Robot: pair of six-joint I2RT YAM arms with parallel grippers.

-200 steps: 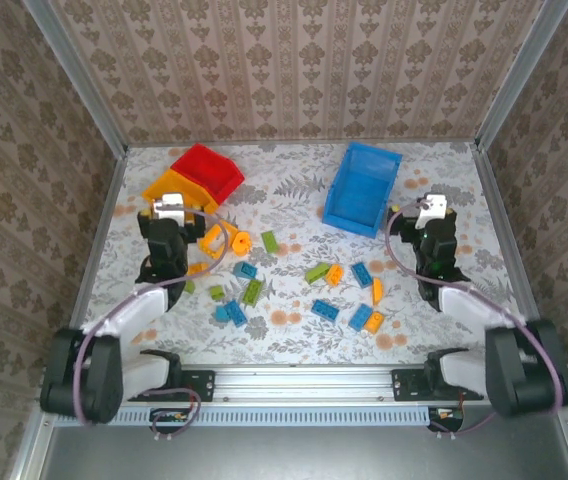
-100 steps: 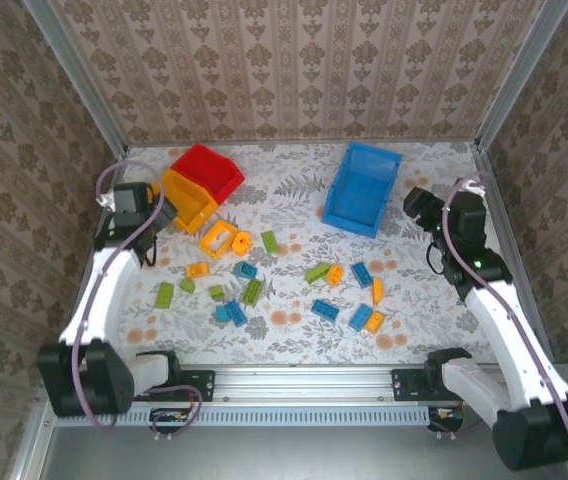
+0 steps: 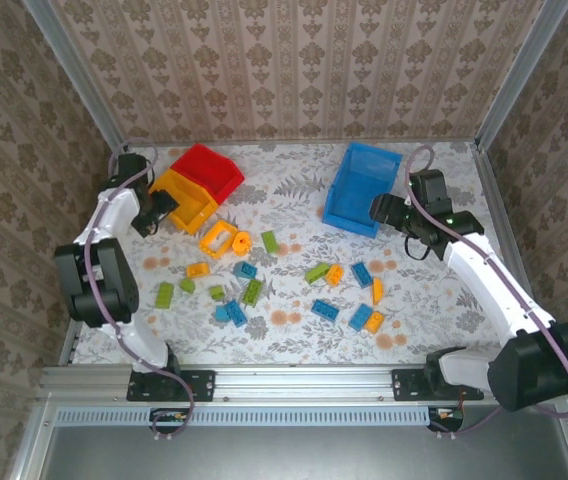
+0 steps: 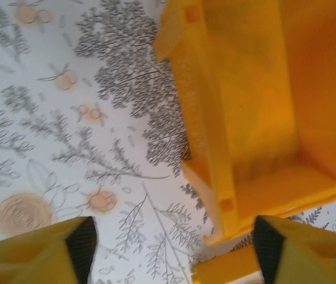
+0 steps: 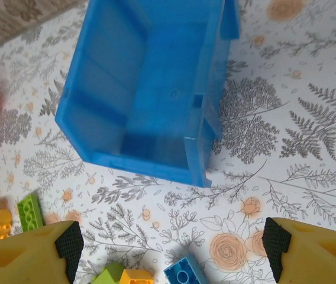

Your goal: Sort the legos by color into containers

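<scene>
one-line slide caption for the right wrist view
Open right gripper facing the empty blue bin, a few legos scattered nearby

Bright, even light fills the scene, with only short, soft shadows. The overhead view is sharp. The left wrist view is blurred around the yellow bin; the right wrist view is clearer.
</scene>
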